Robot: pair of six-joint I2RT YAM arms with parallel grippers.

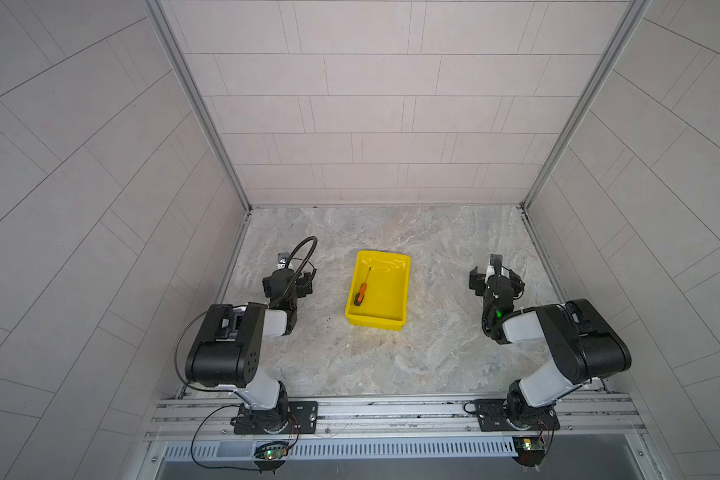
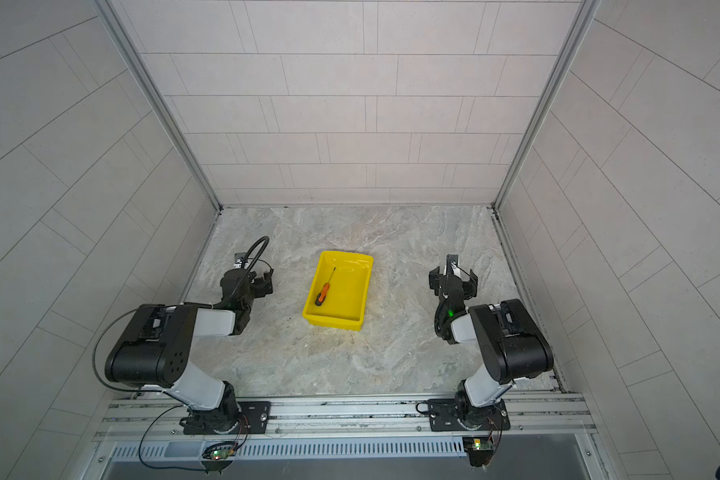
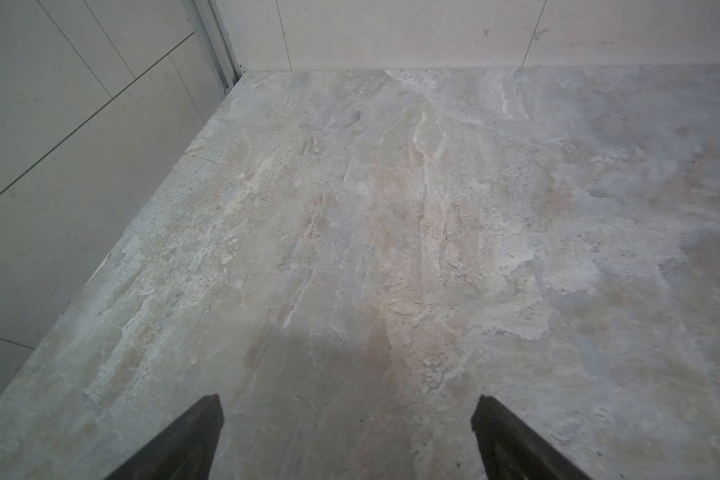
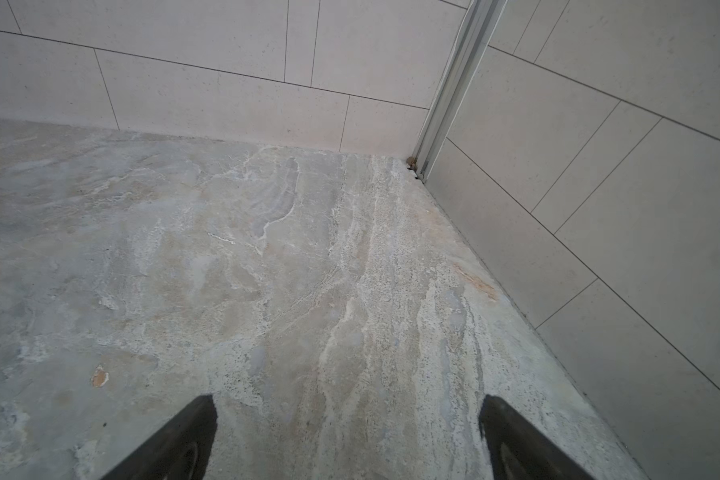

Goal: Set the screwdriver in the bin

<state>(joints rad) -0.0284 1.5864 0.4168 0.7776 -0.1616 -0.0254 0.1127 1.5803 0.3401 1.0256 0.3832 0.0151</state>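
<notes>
The screwdriver (image 1: 361, 289) (image 2: 324, 289), orange-handled with a black butt and thin dark shaft, lies inside the yellow bin (image 1: 375, 324) (image 2: 333, 323) near its left wall, shaft pointing to the back. The bin stands mid-table in both top views. My left gripper (image 1: 288, 277) (image 2: 248, 279) hovers left of the bin, well apart from it, open and empty. My right gripper (image 1: 495, 277) (image 2: 453, 279) hovers right of the bin, also open and empty. Each wrist view shows only bare marbled tabletop between the spread fingers of the left gripper (image 3: 347, 405) and right gripper (image 4: 348, 405); bin and screwdriver are out of those views.
Tiled walls close the table on the left, back and right, with metal corner posts (image 1: 200, 108) (image 1: 574, 108). An aluminium rail (image 1: 391, 411) carrying both arm bases runs along the front edge. Bare marbled tabletop (image 1: 391, 365) lies around the bin.
</notes>
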